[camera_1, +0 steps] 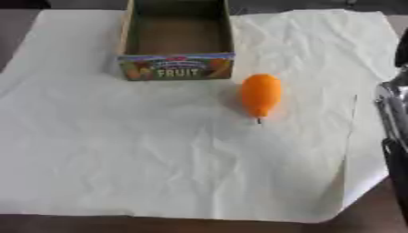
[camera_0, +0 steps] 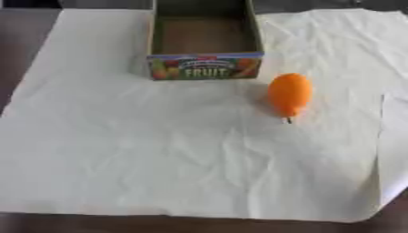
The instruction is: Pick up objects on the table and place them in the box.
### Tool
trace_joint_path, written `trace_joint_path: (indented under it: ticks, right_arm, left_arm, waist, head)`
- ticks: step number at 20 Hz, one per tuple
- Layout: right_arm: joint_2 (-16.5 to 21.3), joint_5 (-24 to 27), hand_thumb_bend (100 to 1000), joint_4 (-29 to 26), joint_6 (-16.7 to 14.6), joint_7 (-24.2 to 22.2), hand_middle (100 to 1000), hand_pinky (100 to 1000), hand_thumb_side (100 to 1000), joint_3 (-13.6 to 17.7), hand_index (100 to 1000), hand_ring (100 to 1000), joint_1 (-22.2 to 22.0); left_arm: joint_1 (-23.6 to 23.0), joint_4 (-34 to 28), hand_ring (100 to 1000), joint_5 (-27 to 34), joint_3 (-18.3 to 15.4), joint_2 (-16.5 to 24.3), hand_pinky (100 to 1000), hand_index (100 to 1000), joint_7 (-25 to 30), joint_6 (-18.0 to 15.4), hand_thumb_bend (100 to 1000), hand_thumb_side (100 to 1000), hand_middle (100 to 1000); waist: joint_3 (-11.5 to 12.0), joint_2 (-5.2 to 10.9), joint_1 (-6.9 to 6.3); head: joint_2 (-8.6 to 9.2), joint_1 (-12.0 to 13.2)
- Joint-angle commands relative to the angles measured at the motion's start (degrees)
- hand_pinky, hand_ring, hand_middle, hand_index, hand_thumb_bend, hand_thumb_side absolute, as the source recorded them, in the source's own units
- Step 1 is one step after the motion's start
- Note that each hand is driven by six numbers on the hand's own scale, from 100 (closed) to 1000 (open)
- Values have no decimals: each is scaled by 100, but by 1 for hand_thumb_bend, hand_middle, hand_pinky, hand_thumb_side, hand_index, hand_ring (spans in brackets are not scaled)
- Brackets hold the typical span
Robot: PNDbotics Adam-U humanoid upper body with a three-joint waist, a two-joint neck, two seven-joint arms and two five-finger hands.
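Only one box (camera_0: 206,66) and one orange fruit (camera_0: 289,94) show in the left eye view, both on a wrinkled white sheet (camera_0: 159,150) that covers a dark table (camera_0: 16,54). That box is open at the top, its printed front wall reads FRUIT, and its brown floor holds nothing. The fruit lies on the sheet just to the right of the box's front right corner, near it but apart from it, with a small dark stem at its near end. Neither hand appears in this view.

Seen from the right eye, the same single box, single fruit and sheet sit slightly further left. At the right edge, a black and silver part of the right arm (camera_1: 393,132) comes in; whether its hand is spread or closed, I cannot tell.
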State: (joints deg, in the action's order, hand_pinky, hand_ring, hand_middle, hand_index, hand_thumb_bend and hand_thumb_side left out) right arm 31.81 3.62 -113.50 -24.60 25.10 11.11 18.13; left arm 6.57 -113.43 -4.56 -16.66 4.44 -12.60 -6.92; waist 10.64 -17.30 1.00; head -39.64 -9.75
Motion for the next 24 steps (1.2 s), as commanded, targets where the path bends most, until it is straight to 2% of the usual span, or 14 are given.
trace_joint_path:
  ticks: [1,2,8,9,10,17,21,24]
  right_arm:
    - [406,-384,100,-110,307,-275,741,838,870,-128,889,950,102]
    - [492,-511,100,-110,418,-396,754,841,960,-196,894,952,141]
    - [1023,-1162,100,-110,1130,-1052,769,863,982,-598,901,965,453]
    - [1102,-1282,100,-110,1247,-1138,771,866,908,-656,905,973,496]
    - [1171,-1406,100,-110,1359,-1232,775,866,999,-710,905,973,532]
    - [1722,-2476,100,-110,2165,-2261,806,885,1000,-1172,918,1000,731]
    - [1915,-2860,100,-110,2309,-3009,821,899,1000,-1409,927,1000,805]
    - [1940,-2951,100,-110,2324,-3476,826,907,1000,-1480,927,1000,838]
  left_arm:
    - [38,-117,390,17,12,54,315,657,23,2,100,698,646]
    - [38,-117,390,18,14,55,315,657,26,2,100,699,646]
    - [41,-117,390,30,38,51,315,656,52,9,100,700,646]
    - [42,-117,390,32,39,53,315,656,55,8,100,699,646]
    - [42,-117,390,34,39,55,316,656,55,8,100,699,646]
    - [40,-117,391,41,63,62,315,656,85,18,100,700,647]
    - [38,-117,391,45,76,65,316,656,103,27,100,699,647]
    - [35,-116,391,47,82,62,316,656,114,36,100,701,647]
  waist:
    - [19,97,8]
    - [25,101,11]
    - [86,105,30]
    - [97,104,31]
    - [105,104,32]
    - [136,116,55]
    - [147,126,65]
    - [151,128,70]
  head:
    - [49,-30]
    - [48,-43]
    - [73,-100]
    - [83,-102]
    - [89,-104]
    - [110,-153]
    - [114,-182]
    - [125,-185]
